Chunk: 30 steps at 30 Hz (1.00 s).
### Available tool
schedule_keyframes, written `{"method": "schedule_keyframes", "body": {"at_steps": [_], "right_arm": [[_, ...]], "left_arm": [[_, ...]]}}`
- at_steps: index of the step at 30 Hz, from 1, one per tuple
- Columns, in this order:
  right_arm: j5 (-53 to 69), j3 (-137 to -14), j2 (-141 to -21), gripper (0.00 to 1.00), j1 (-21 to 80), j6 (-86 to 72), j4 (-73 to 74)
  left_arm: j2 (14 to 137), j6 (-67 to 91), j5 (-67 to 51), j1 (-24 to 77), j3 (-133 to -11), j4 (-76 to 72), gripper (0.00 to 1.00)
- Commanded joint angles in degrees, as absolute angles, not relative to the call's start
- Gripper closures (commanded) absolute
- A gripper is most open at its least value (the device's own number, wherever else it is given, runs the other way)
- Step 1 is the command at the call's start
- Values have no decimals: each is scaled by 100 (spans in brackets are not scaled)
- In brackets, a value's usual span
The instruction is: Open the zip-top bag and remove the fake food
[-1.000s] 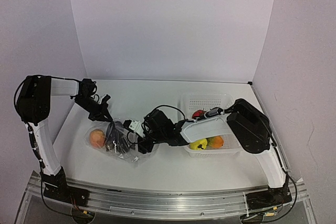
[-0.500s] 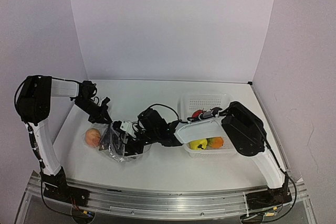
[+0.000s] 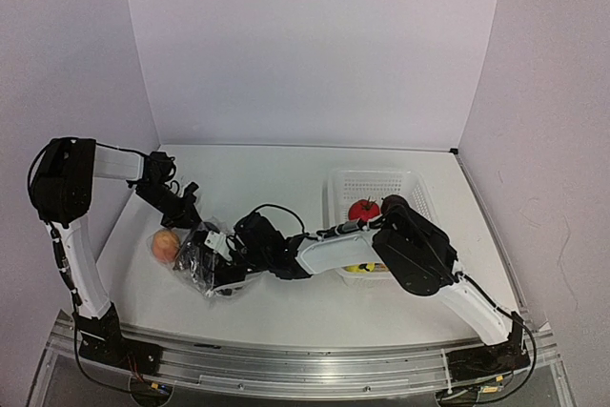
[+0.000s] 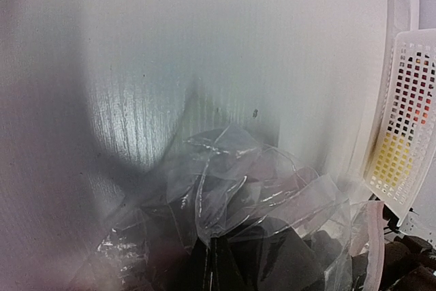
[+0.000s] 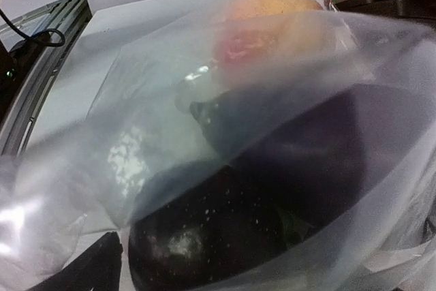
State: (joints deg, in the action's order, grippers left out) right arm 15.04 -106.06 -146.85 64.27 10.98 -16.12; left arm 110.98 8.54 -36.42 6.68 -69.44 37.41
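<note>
The clear crinkly zip-top bag (image 3: 202, 264) lies at the left of the table. My left gripper (image 3: 187, 213) is shut on its bunched upper edge (image 4: 225, 195). A peach-pink fruit (image 3: 165, 244) and a dark purple eggplant (image 5: 204, 236) are fake food inside the bag. My right gripper (image 3: 223, 256) reaches into the bag's mouth from the right and is open. One dark finger (image 5: 88, 270) shows at the lower left of the right wrist view, beside the eggplant; the other is hidden. Plastic film covers most of that view.
A white mesh basket (image 3: 412, 188) stands to the right of the bag, holding a red tomato (image 3: 363, 209) and a yellow piece (image 3: 356, 268) half hidden by my right arm. The basket's corner (image 4: 409, 134) shows in the left wrist view. White walls close in the table.
My right arm has stretched further left, into the bag, and its jaws have widened. The bag and the peach have shifted a little left. The left gripper keeps its hold.
</note>
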Motion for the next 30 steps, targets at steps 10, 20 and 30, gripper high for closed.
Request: {"method": "schedule_keyframes", "body": {"at_steps": [10, 20, 30], "right_arm": [[1397, -12032, -15464, 22, 6409, -109, -2387], [884, -11876, -15367, 51, 6408, -108, -2531], [440, -9503, -13630, 57, 6404, 726, -3032]], "left_arm": [[10886, 1202, -3667, 733, -6482, 3596, 100], [10859, 1282, -3783, 718, -6391, 3428, 100], [10913, 1023, -3671, 164, -7089, 3435, 100]]}}
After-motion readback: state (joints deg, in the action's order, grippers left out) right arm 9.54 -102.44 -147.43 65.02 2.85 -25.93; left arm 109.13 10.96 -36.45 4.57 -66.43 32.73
